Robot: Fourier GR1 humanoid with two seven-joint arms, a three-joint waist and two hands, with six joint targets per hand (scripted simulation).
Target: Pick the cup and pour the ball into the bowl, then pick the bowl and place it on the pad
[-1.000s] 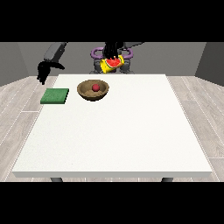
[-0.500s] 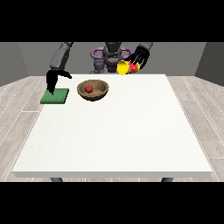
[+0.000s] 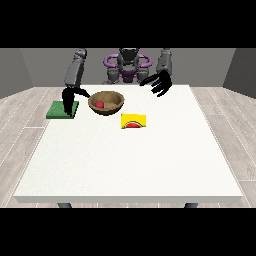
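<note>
1. Lying on its side nearest the camera is the yellow cup with a red watermelon slice on its outside, on the large white table [image 3: 130, 160], just near and right of the bowl and touching neither hand.
2. Farther back and to the left sits the round brown wooden bowl [image 3: 106, 103], upright, with the small red ball [image 3: 100, 104] resting inside it.
3. Left of the bowl lies the flat green square pad [image 3: 62, 110], near the table's left edge; bowl and pad are close but apart.
4. Over the pad's right part hangs the hand at the view's left [image 3: 69, 98], fingers pointing down and relaxed, holding nothing, just beside the bowl's left rim.
5. Farthest back, above the table's far edge, the hand at the view's right [image 3: 159, 83] hovers with fingers spread wide, empty, well apart from the cup.
</note>
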